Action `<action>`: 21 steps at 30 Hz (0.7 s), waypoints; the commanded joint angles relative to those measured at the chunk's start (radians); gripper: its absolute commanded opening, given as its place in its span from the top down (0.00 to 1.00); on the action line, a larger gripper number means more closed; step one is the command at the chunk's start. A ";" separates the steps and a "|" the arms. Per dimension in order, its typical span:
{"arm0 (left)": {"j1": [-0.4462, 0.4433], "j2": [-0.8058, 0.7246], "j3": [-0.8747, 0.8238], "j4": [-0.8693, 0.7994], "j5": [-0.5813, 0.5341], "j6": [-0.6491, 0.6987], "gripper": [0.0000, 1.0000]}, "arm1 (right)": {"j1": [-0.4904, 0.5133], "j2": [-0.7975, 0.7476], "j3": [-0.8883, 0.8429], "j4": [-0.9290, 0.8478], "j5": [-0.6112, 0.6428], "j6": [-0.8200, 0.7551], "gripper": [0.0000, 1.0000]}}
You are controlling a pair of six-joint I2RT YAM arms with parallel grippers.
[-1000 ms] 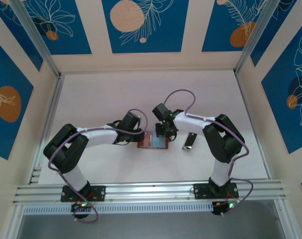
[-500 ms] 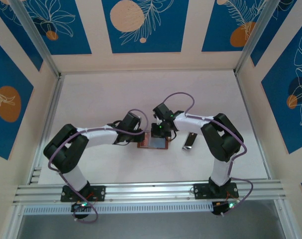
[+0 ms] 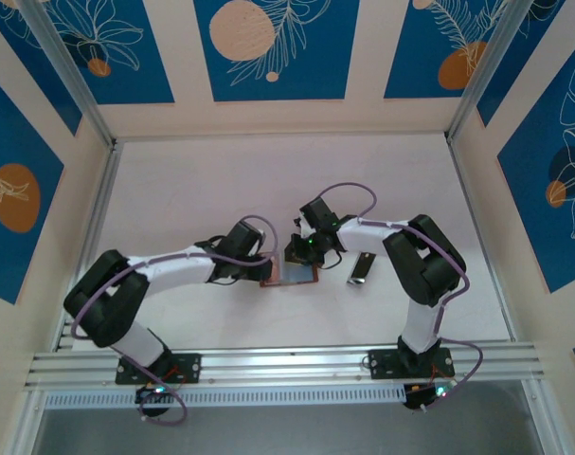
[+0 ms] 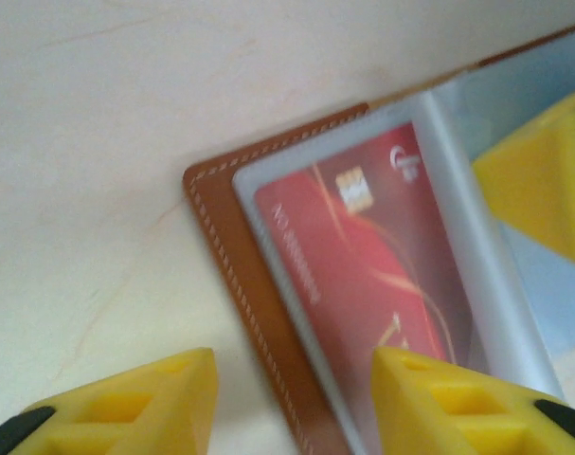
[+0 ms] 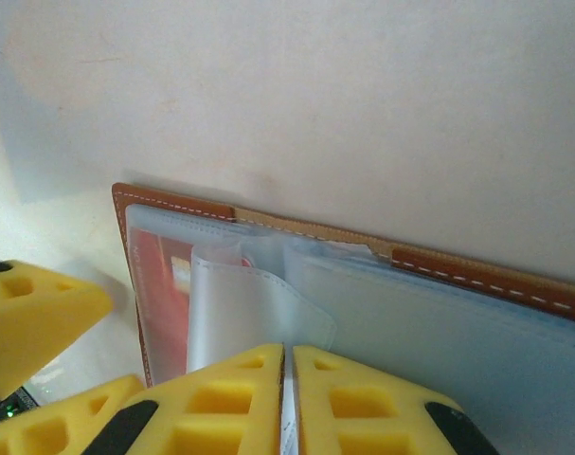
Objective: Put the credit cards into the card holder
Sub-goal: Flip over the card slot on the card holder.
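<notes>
Lying open at frame centre: brown leather card holder, red card in its clear pocket. Just right: grey-silver credit card. Left gripper spread apart over the holder's corner; right gripper pinched on thin pale sheet.

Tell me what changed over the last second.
The left gripper opened over the holder's corner, and its elbow swung toward the near left. The right gripper edged nearer, staying shut on a clear sleeve. The holder and the loose card stayed put.
</notes>
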 commanded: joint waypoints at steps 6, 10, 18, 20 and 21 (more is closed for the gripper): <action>-0.162 -0.124 0.020 -0.089 -0.129 0.157 0.41 | -0.005 0.055 0.016 -0.051 -0.019 0.015 0.87; -0.229 -0.058 0.076 -0.124 -0.188 0.206 0.37 | -0.005 0.064 0.021 -0.049 -0.034 0.015 0.86; -0.297 0.087 0.178 -0.147 -0.295 0.229 0.34 | -0.005 0.067 0.026 -0.059 -0.039 0.009 0.85; -0.310 0.121 0.202 -0.173 -0.340 0.230 0.34 | -0.005 0.067 0.029 -0.064 -0.041 0.007 0.85; -0.317 0.132 0.208 -0.180 -0.366 0.230 0.34 | -0.005 0.067 0.030 -0.064 -0.042 0.006 0.85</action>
